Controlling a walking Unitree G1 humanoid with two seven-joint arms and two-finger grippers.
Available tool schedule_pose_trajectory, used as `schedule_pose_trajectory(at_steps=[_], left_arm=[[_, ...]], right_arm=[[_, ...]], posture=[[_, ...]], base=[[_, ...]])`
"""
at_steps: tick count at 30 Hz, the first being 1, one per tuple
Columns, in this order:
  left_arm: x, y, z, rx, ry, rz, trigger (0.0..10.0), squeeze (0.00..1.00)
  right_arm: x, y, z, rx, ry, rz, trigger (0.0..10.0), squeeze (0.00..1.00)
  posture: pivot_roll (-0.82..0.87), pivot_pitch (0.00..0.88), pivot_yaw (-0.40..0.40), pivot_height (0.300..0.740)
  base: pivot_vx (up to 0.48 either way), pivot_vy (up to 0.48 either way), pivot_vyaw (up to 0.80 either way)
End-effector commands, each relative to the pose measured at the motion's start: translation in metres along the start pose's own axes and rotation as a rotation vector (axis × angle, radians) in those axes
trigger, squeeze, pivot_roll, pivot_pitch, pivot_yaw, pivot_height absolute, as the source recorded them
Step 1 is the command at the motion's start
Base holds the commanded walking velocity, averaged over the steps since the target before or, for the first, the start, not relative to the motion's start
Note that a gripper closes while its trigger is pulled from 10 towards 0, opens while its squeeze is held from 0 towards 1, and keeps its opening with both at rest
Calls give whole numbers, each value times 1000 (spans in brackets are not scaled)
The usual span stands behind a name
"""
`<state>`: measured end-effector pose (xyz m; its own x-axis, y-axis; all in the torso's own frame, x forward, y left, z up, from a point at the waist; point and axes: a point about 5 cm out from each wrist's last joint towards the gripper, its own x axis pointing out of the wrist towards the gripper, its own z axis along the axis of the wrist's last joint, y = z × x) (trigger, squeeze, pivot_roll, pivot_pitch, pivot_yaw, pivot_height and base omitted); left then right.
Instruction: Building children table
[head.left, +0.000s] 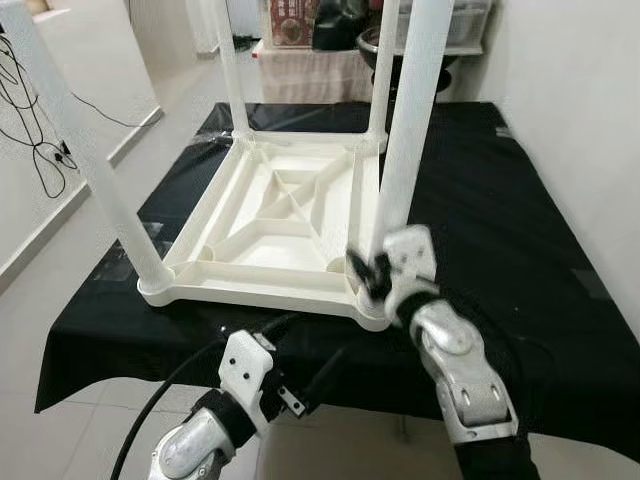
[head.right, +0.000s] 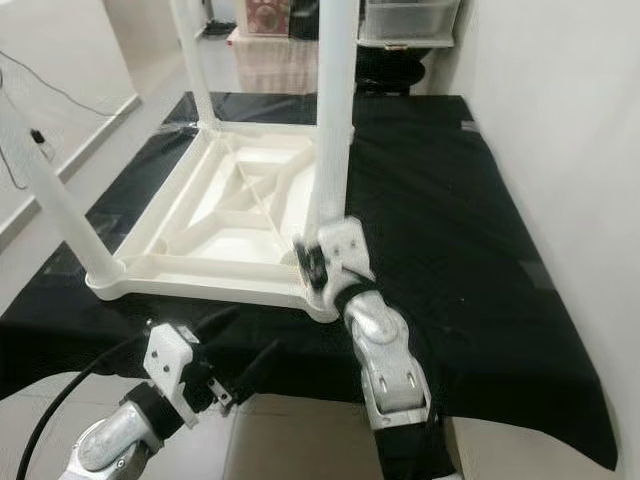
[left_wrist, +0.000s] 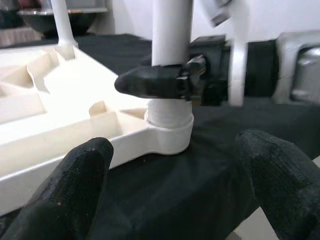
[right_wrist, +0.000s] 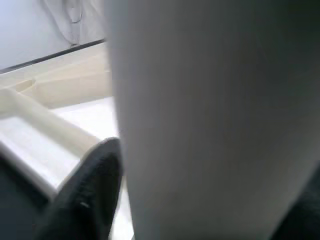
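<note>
The white table top (head.left: 270, 215) lies upside down at centre frame on the black cloth (head.left: 520, 250) — the right gripper (head.left: 368, 272) clamps its near-right leg (head.left: 405, 150) just above the socket. Lower left, the left gripper (head.left: 300, 375) hangs open.

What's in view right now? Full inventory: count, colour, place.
tabletop: 1, cream, upside down on the cloth
legs: 4, white, upright, one at each tabletop corner
cloth: 1, black, covering the work surface
cables: several, black, hanging against the left wall
bowl: 1, dark, on the far shelf behind the cloth
right gripper: 1, black fingers shut on the near right leg just above its socket
left gripper: 1, black fingers open, low at the near cloth edge, pointing at that leg
</note>
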<state>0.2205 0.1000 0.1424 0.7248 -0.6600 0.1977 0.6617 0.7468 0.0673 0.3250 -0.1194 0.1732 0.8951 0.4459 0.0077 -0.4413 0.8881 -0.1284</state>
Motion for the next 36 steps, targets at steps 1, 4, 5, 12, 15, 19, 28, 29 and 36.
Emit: schedule_pose_trajectory(at_steps=[1,4,5,12,15,19,28,29,36], left_arm=[[-3,2,-5,-7,22,8,10000,0],[-2,1,-5,-8,22,5,10000,0],[-2,1,-5,-8,22,4,10000,0],[-2,0,-5,-5,22,7,10000,0],[-3,-1,-4,-3,23,10,10000,0],[-3,-1,-4,-2,26,10,10000,0],[-4,-2,-4,-1,27,12,10000,0],[-4,-2,-3,-2,26,12,10000,0],[-5,-1,-2,-6,25,10,10000,0]], right_arm=[[5,3,16,25,-79,109,10000,1000],[5,2,23,21,-103,247,10000,1000],[5,-1,26,-38,-93,385,10000,0],[12,-15,31,-83,-61,622,10000,0],[19,-15,35,-48,-52,701,10000,0],[21,-13,34,-25,-20,811,2784,0],[24,-16,34,-4,-20,864,0,0],[24,-19,33,-8,-24,849,0,0],[12,-41,21,-58,-23,510,0,0]], posture=[[-73,151,21,740],[-69,149,19,740],[-66,148,15,740],[-50,147,10,740],[-36,149,9,740],[-33,150,10,740],[-32,153,11,740],[-36,156,13,740],[-52,172,13,740]], base=[[0,0,0],[0,0,0],[0,0,0],[0,0,0],[0,0,0],[0,0,0],[0,0,0],[0,0,0],[0,0,0]])
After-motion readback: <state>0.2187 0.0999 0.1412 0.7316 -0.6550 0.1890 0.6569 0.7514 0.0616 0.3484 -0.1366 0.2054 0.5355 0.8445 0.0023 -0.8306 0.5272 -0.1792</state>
